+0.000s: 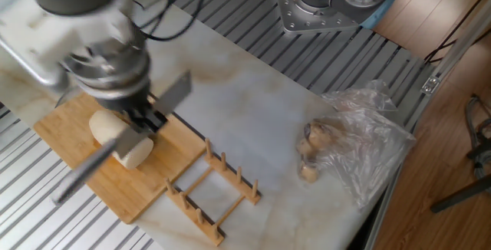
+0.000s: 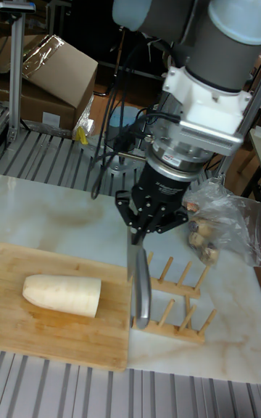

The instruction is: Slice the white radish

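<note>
The gripper [image 2: 139,233] is clamped on a knife [image 2: 140,284], jaws pinching it by the middle of the blade, blade hanging down and forward in the tall view. In the other view the knife reads as a long blurred bar running across under the jaws, so its exact edge angle is hard to call.

The white radish [image 2: 62,294] lies whole on the cutting board [image 2: 43,342], off to one side of the jaws in the tall view and right beneath them in the fixed view, its flat cut end facing the blade. No discs on the board yet, so slicing hasn't begun, by my reading; this looks like the carry-and-line-up step.

To the right of the jaws on the counter [image 1: 253,120] sits the wooden rack [image 1: 211,196], empty, with the plastic bag of brownish lumps [image 1: 345,146] well apart.

Next up, I'd judge: square the blade across the radish near that flat end, then press straight down onto the board.
</note>
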{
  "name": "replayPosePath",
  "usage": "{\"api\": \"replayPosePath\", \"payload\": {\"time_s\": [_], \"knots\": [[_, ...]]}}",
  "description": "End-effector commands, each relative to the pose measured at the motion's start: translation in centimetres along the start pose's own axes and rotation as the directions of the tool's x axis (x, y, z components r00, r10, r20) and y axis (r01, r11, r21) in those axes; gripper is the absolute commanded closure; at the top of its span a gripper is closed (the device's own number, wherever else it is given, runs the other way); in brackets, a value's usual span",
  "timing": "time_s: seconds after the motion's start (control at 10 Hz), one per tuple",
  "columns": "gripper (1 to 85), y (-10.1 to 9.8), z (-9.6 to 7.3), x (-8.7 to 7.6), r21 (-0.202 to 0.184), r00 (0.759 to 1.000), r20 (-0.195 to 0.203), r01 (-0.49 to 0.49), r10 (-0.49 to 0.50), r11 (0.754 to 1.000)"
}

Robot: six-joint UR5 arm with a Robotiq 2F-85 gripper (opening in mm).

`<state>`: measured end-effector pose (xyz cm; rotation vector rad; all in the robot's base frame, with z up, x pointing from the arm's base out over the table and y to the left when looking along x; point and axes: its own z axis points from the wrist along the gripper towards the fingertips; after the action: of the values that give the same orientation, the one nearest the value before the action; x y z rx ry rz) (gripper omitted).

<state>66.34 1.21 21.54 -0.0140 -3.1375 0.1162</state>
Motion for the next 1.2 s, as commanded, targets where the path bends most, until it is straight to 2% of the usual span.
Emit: {"api": "replayPosePath", "payload": {"time_s": [0.0, 0.2, 0.3, 0.4, 0.6, 0.8, 0.9, 1.1], "knots": [[84.3, -2.6, 1.7, -0.3, -0.015, 1.0, 0.016, 0.011, -0.011, 1.0], [84.3, -2.6, 2.0, 0.2, -0.015, 1.0, -0.006, 0.013, -0.013, 1.0], [84.3, -1.8, 1.9, 0.5, -0.047, 1.0, -0.015, 0.005, -0.006, 0.999], [84.3, -1.7, 1.9, 0.8, -0.051, 0.999, -0.029, -0.027, 0.026, 0.998], [84.3, 0.2, 1.7, 1.0, -0.116, 0.987, -0.055, -0.155, 0.15, 0.981], [84.3, -1.1, 1.9, 0.1, -0.07, 0.989, -0.014, -0.149, 0.149, 0.986], [84.3, -0.8, 1.9, 0.0, -0.084, 0.992, -0.009, -0.129, 0.129, 0.988], [84.3, -2.8, 2.3, -0.6, -0.078, 0.998, -0.002, -0.07, 0.07, 0.994]]}}
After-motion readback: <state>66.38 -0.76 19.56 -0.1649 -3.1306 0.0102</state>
